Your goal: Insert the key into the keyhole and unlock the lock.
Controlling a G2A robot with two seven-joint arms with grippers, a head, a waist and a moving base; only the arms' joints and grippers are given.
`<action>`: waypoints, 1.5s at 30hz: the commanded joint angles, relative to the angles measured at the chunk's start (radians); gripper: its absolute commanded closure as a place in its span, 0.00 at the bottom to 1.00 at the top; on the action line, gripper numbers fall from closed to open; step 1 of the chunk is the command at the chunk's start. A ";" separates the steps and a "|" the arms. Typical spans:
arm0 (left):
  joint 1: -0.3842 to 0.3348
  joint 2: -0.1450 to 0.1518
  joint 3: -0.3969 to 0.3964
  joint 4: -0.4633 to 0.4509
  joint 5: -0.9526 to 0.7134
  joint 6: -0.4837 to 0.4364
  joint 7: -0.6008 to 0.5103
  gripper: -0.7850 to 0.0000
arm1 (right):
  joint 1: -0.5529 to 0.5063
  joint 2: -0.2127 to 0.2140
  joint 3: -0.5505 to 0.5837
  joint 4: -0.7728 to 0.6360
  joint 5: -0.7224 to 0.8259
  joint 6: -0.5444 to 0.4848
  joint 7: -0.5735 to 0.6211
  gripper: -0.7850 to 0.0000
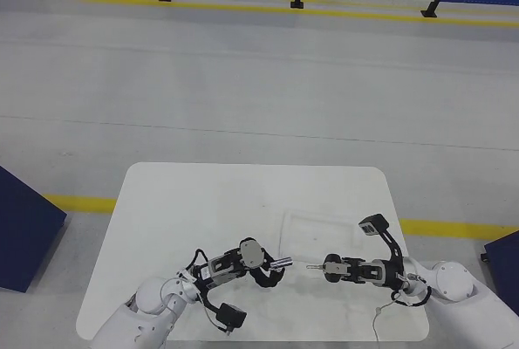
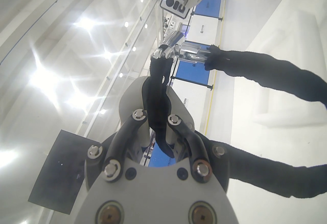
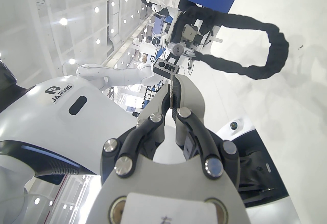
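Right gripper [image 3: 172, 85] pinches the key [image 3: 170, 74]; left gripper [image 2: 186, 55] clamps the lock [image 2: 192, 50] over the table [image 1: 198, 201], key tip near but apart. Judged risk: slight misalignment jams the tip, twisting the key loose.

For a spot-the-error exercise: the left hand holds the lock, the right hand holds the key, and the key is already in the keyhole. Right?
No. The top view shows a gap between the key and the lock; the key is not yet inserted. The rest stands.
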 commanded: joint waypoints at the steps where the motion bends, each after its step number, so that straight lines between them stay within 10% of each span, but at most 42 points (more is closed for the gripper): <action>1: -0.001 0.001 0.000 -0.002 -0.005 0.002 0.030 1.00 | 0.003 -0.003 0.001 0.001 -0.001 0.005 0.009 1.00; 45: -0.001 -0.003 0.004 0.002 0.012 0.009 0.052 1.00 | 0.040 -0.074 -0.004 0.008 -0.034 -0.008 0.073 1.00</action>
